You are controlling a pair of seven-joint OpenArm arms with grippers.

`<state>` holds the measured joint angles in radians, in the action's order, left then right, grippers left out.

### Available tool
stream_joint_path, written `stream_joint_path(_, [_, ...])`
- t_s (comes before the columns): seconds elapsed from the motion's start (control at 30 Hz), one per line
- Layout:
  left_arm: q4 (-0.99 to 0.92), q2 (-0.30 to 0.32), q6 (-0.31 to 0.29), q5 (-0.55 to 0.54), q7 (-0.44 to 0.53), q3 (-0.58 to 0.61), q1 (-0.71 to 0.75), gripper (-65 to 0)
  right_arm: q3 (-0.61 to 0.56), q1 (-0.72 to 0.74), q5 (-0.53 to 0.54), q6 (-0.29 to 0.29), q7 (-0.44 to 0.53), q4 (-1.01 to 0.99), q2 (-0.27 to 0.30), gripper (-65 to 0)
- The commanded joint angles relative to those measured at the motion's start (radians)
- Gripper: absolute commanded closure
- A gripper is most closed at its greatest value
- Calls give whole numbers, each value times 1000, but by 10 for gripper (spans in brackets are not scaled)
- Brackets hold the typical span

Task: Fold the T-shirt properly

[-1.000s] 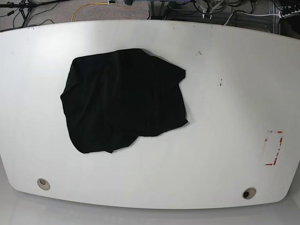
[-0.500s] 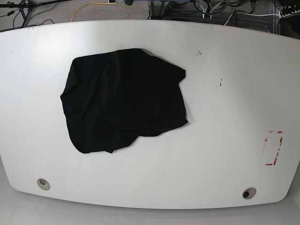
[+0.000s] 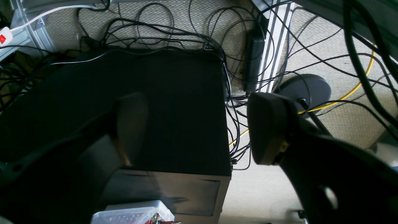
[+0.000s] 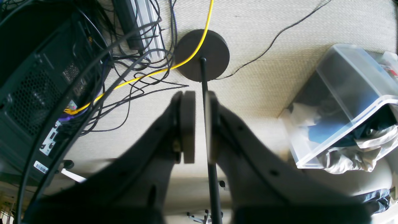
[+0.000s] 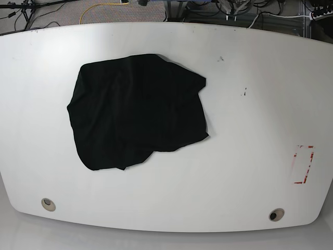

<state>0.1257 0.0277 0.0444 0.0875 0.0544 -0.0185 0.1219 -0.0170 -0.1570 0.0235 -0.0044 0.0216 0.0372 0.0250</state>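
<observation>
Folding hasn't really started: the T-shirt (image 5: pixel 136 110) lies rumpled on the table's (image 5: pixel 250 135) left half, while the left gripper (image 3: pixel 199 127) gapes wide and the right gripper (image 4: pixel 199 126) sits nearly closed on nothing, both off over the floor, so next someone's gotta reach in for an edge.

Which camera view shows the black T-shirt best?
The base view: the T-shirt lies whole and crumpled on the white table, its full outline visible. The two wrist views show only floor, cables and equipment, and nothing of the shirt.
</observation>
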Motion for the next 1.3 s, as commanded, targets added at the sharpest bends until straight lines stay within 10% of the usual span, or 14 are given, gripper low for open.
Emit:
stream_joint_path(0.0, [1, -1, 2, 2, 8, 0, 10, -466, 1, -13, -5, -1, -6, -3, 1, -52])
stream_joint_path(1.27, [1, 5, -2, -2, -3, 11, -1, -470, 4, -21, -4, 3, -14, -1, 2, -51])
